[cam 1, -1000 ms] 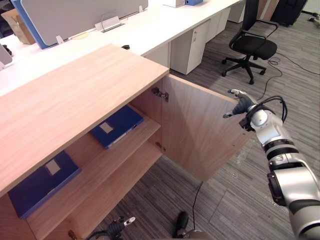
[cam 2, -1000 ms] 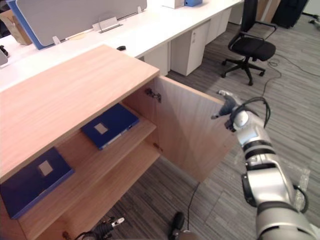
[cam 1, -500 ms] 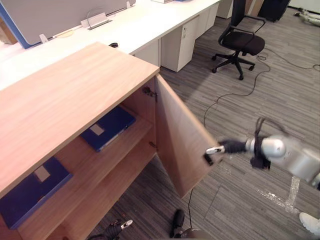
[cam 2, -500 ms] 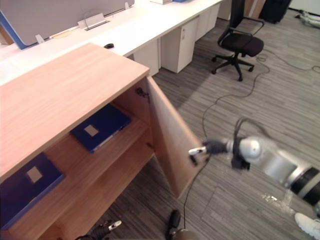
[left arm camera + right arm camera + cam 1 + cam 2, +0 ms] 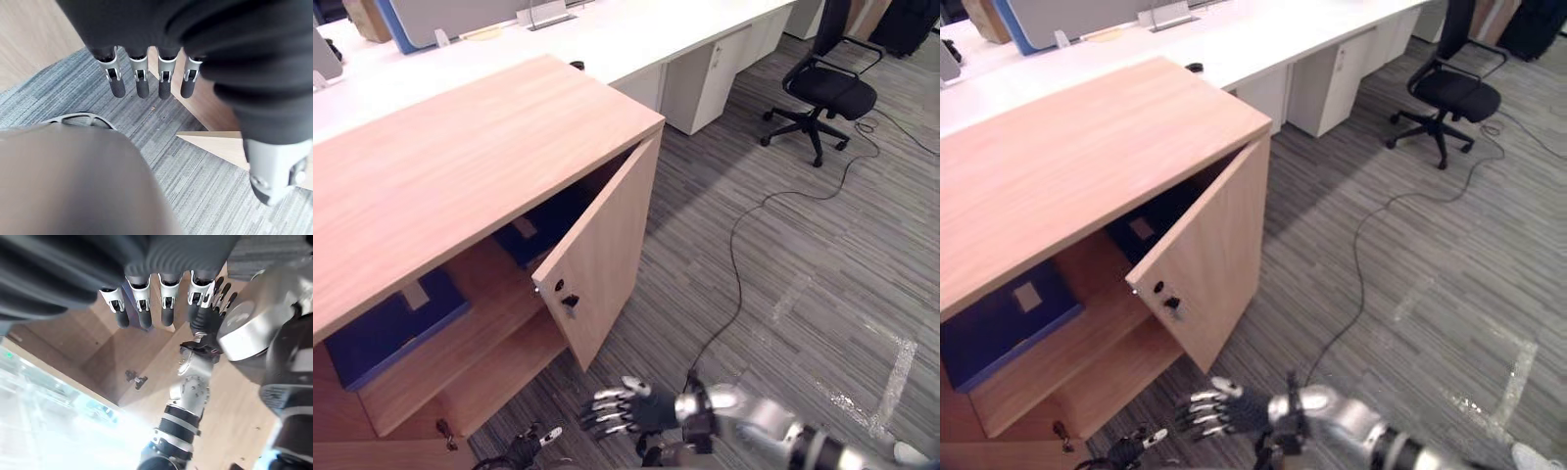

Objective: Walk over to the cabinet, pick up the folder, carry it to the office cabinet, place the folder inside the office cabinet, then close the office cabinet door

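Observation:
The wooden office cabinet [image 5: 460, 157] stands at the left, its door [image 5: 607, 250] swung partway shut with a small dark knob [image 5: 566, 295] on its face. On the upper shelf lies one blue folder [image 5: 386, 328] at the left. A second blue folder [image 5: 543, 220] is half hidden behind the door. My right hand [image 5: 619, 409] hovers well above the carpet in front of the door's free edge, open with fingers spread, touching nothing. My left hand [image 5: 1131, 447] hangs open well above the floor by the cabinet's front; its fingers [image 5: 142, 81] are straight and empty.
A long white desk [image 5: 607, 39] with drawer units runs behind the cabinet. A black office chair [image 5: 827, 93] stands at the far right. Grey carpet with pale tape marks [image 5: 891, 362] stretches to the right of the door.
The door has swung from wide open to partway shut. My right hand has left the door's edge and moved back towards me, only slightly lower. The camera has shifted too.

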Controlling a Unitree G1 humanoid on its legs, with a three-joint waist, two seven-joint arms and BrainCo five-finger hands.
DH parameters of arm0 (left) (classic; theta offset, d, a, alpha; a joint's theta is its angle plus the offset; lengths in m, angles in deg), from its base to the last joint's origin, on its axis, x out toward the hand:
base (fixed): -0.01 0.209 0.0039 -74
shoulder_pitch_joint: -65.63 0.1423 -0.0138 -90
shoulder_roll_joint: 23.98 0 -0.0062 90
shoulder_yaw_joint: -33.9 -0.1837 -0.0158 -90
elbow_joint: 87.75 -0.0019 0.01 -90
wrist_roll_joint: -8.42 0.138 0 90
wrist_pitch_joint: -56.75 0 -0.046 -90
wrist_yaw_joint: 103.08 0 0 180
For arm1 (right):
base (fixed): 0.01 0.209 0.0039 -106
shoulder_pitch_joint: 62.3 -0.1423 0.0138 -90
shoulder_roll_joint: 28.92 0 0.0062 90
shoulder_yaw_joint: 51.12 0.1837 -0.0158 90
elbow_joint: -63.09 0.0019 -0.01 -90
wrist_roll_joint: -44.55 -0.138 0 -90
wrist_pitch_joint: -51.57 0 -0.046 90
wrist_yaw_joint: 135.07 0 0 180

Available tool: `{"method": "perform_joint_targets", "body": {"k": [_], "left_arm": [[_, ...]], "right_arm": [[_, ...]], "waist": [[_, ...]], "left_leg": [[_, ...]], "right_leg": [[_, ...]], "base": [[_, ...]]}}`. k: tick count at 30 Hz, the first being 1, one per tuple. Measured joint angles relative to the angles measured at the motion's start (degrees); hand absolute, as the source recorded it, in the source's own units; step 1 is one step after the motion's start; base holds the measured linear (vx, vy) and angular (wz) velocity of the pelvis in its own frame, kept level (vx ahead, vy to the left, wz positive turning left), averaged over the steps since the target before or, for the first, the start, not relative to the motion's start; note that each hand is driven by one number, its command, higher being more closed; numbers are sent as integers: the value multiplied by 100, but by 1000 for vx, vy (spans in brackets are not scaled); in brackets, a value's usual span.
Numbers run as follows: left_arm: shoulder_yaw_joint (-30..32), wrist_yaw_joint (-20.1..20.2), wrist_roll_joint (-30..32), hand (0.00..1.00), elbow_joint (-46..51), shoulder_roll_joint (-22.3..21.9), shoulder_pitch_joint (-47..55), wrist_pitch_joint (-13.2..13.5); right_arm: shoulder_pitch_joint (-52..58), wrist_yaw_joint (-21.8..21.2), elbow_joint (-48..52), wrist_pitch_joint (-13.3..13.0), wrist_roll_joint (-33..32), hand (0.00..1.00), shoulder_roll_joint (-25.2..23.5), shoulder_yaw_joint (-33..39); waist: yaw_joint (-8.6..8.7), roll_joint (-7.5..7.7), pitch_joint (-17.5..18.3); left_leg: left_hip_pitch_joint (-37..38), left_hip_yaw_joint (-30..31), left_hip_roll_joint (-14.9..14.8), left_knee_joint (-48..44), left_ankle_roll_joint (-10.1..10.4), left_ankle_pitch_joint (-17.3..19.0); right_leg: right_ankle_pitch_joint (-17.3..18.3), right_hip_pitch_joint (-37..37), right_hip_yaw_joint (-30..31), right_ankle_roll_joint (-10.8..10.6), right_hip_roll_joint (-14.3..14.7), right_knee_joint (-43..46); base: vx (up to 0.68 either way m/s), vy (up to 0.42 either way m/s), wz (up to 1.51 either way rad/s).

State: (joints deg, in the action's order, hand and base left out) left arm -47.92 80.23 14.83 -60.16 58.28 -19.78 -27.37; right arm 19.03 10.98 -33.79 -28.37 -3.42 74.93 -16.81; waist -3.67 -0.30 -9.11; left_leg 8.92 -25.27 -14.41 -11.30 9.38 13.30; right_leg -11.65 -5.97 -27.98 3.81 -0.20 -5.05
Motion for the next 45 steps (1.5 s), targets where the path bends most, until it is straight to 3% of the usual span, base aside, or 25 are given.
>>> {"method": "perform_joint_targets", "body": {"k": [6, 9, 12, 13, 15, 17, 19, 24, 27, 31, 32, 33, 34, 35, 36, 37, 38, 40, 42, 45], "left_arm": [[-2, -50, 29, 0, 6, 61, 37, -7], [-5, -49, -7, 0, 95, 69, 13, -5], [-40, -48, -255, 0, 167, 75, 2, 7], [-50, -52, -406, 0, 211, 46, -9, 10], [-47, -121, -680, 0, 231, 13, -58, 14], [-49, -223, -995, 0, 239, -43, -113, 20], [-37, -322, -1240, 0, 236, -126, -82, 25], [-40, -429, -1247, 0, 235, -185, -45, 18], [-160, -427, -1074, 0, 238, -169, -85, 18], [-379, -417, -956, 0, 234, -108, -82, 18], [-514, -417, -884, 0, 235, -61, -81, 22], [-679, -418, -848, 0, 231, 3, -59, 18], [-798, -421, -841, 0, 231, 44, -18, 19], [-802, -421, -841, 0, 229, 49, -14, 19], [-810, -423, -830, 0, 222, 84, -15, 19], [-808, -433, -819, 0, 219, 124, -48, 23], [-798, -445, -815, 0, 214, 136, -66, 27], [-781, -473, -817, 0, 176, 85, -81, 85], [-767, -500, -819, 0, 153, 99, -71, 107], [-551, -521, -822, 0, 107, 169, 1, 134]], "right_arm": [[414, 87, -588, -20, -38, 0, 185, 71], [524, 53, -851, -189, 183, 0, 340, 497], [646, 381, -2319, -701, 1340, 0, -296, 2021], [562, 832, -3512, -931, 1789, 0, -1000, 3296], [381, 1534, -4671, -1165, 2058, 0, -1623, 4673], [381, 2160, -5500, -1262, 2123, 0, -1981, 5694], [566, 2567, -6007, -1255, 2247, 0, -2183, 6250], [941, 3246, -6346, -1151, 2955, 0, -2388, 7230], [949, 3373, -6334, -1038, 3142, 0, -2355, 7479], [954, 3423, -6244, -1045, 3113, 0, -2334, 7709], [940, 3422, -6234, -1060, 3111, 0, -2356, 7707], [904, 3414, -6183, -1080, 3090, 0, -2415, 7703], [836, 3399, -6105, -1095, 3037, 0, -2525, 7686], [825, 3400, -6093, -1097, 3019, 0, -2553, 7687], [837, 3400, -6085, -1123, 2908, 0, -2635, 7688], [894, 3400, -6106, -1122, 2871, 0, -2678, 7692], [946, 3400, -6109, -1122, 2861, 0, -2680, 7695], [1084, 3399, -6116, -1169, 2713, 0, -2677, 7955], [1106, 3390, -6133, -1170, 2637, 0, -2675, 8120], [1166, 3318, -6155, -1153, 2639, 0, -2763, 8153]], "waist": [[-20, 76, 35], [-31, 73, 34], [-36, 56, 29], [-40, 55, 30], [-35, 30, 14], [-50, 11, -3], [-77, -30, -22], [-32, -70, -15], [-59, -56, 31], [-53, -31, 99], [-72, -21, 96], [-86, -9, 94], [-82, -32, 92], [-76, -32, 92], [-30, -12, 87], [26, 83, 77], [48, 149, 92], [153, 91, 107], [184, 115, 102], [177, 310, 97]], "left_leg": [[-139, 200, 2, 2, 72, -44], [-237, 381, 11, -6, 59, -63], [-446, 688, 0, -214, 44, -55], [-679, 741, -14, -444, 25, -43], [-989, 667, -41, -724, -8, -57], [-1125, 280, -84, -832, -158, -152], [-1080, 76, -33, -749, -254, -238], [-1112, 811, 780, -20, -567, -609], [-1088, 1261, 1209, 216, -768, -757], [-1061, 1714, 1621, 258, -902, -842], [-1028, 1799, 1665, 262, -906, -844], [-973, 1933, 1663, 280, -924, -855], [-953, 2087, 1518, 281, -937, -863], [-956, 2131, 1495, 281, -937, -863], [-965, 2301, 1456, 267, -943, -868], [-1012, 2513, 1523, 190, -938, -864], [-1058, 2608, 1585, 164, -927, -858], [-1255, 3112, 1568, 107, -811, -906], [-1283, 3375, 1506, 116, -714, -990], [-1304, 3751, 1483, 267, -520, -1182]], "right_leg": [[-10, -20, -178, -10, -63, 26], [-6, 3, -358, -15, -118, 30], [48, 109, -700, -87, -226, 33], [90, 140, -955, -142, -319, 36], [128, 197, -1312, -195, -460, 40], [182, 357, -1749, -268, -646, 54], [204, 581, -2138, -373, -819, 59], [122, 784, -2962, -659, -1625, 403], [175, 943, -3435, -779, -2154, 862], [242, 1253, -3864, -726, -2850, 1616], [273, 1288, -3745, -646, -2982, 1874], [307, 1228, -3231, -536, -3060, 2216], [907, 947, -2027, -597, -2745, 2363], [1022, 907, -1768, -629, -2638, 2337], [1315, 861, -985, -637, -2257, 2184], [1387, 927, -307, -629, -1924, 1875], [1437, 1013, -177, -598, -1839, 1767], [1541, 989, 542, -760, -1726, 2007], [1674, 889, 905, -776, -1631, 2333], [1953, 1073, 916, -1014, -1509, 2209]], "base": [[33, 26, 15], [50, 15, 37], [33, 11, 64], [-17, 7, 78], [-33, 7, 97], [-18, 30, 124], [22, 92, 119], [69, 174, 91], [162, 209, 95], [161, 214, 89], [122, 140, 63], [139, 137, 64], [83, 52, 46], [61, -11, 50], [21, -104, 66], [15, -125, 82], [-20, -141, 94], [-68, -131, 100], [-42, -160, 73], [-57, -228, 63]]}}
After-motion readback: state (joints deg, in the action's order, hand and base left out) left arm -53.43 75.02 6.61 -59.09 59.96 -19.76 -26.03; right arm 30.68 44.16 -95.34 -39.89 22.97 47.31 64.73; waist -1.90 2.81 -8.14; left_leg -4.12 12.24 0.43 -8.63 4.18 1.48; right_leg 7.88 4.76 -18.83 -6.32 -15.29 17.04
